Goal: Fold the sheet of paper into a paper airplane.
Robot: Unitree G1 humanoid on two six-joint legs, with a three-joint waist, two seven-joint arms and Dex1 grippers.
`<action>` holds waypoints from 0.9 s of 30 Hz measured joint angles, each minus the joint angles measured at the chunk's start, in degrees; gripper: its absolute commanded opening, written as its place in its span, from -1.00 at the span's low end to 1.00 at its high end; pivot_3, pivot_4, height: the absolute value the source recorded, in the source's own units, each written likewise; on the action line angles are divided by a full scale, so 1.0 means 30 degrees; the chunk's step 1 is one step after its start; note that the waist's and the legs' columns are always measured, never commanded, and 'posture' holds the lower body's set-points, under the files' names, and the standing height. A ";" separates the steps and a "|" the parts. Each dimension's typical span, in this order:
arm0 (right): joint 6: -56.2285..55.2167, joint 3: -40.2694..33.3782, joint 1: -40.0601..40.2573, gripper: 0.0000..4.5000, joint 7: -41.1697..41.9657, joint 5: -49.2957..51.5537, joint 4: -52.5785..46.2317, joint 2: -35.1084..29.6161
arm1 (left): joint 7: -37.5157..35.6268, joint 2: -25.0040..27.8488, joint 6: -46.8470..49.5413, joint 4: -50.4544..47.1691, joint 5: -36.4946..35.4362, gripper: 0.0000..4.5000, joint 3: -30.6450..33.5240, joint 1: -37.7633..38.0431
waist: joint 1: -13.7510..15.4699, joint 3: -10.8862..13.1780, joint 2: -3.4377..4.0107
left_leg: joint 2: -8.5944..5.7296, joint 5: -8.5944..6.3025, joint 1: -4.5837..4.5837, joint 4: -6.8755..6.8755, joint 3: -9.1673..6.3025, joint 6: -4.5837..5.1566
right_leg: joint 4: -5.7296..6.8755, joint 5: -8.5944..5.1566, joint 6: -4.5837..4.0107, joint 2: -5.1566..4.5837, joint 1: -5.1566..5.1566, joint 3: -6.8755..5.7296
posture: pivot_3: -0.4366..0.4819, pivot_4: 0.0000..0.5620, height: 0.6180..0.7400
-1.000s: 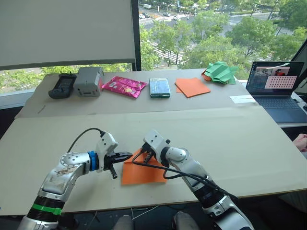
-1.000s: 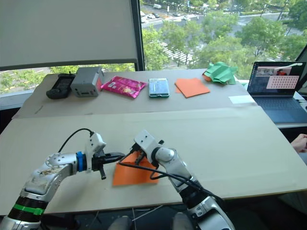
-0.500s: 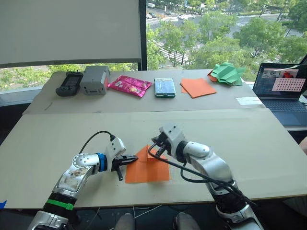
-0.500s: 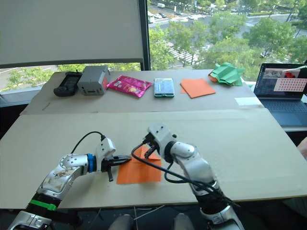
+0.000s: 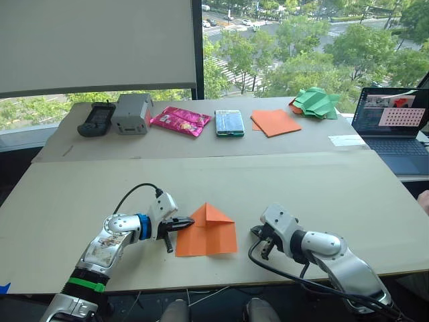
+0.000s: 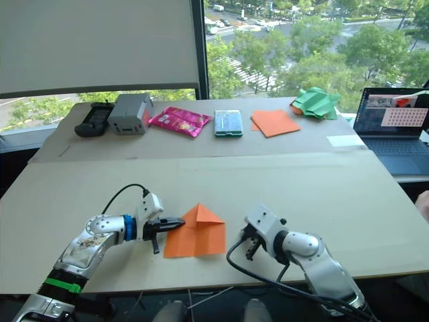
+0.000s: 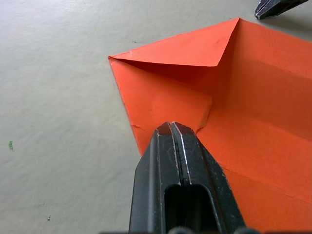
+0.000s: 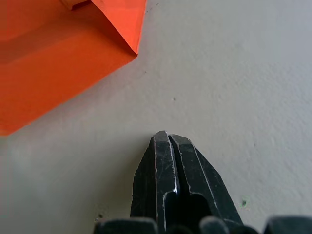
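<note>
Left eye view: right gripper has withdrawn from the sheet of paper, jaws clenched empty; left gripper, clenched, pins its edge. Corner fold completed.

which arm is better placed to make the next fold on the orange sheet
Probably the right. The left gripper, shut, already presses on the sheet of paper at its left edge, while the right gripper, shut, sits on bare table beside the sheet.
</note>
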 measured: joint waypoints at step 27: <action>-0.0424 0.1735 -0.4440 -1.00 -0.1822 0.1874 0.3353 0.7034 | -0.0421 -0.0015 0.0538 0.0403 0.0062 -0.99 -0.0065 -0.0918 | 0.0005 0.0004 0.0029 | 0.0008 0.0005 -0.0022 -0.0025 -0.0015 0.0009 | 0.0046 0.0007 0.0007 0.0029 -0.0019 -0.0005 | -0.05 -0.47 0.44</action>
